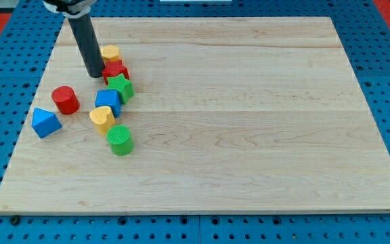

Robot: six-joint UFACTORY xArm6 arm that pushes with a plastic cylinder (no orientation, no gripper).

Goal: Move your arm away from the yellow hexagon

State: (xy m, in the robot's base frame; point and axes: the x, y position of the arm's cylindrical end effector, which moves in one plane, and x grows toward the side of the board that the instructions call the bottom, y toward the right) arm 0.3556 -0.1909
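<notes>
yellow hexagon (110, 52) at the wooden counter's (249, 135) upper left | our tip (95, 74) rests just to its lower left, beside the red block (116, 70) | no pincer fitted, only a rod | below: green star (121, 87), blue block (107, 100), yellow heart (101, 118), green cylinder (120, 139) | further left: red cylinder (65, 99), blue triangle (45, 122)

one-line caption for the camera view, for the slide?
My tip rests beside the yellow hexagon and red block, at the top of a block cluster on the wooden board.
</notes>
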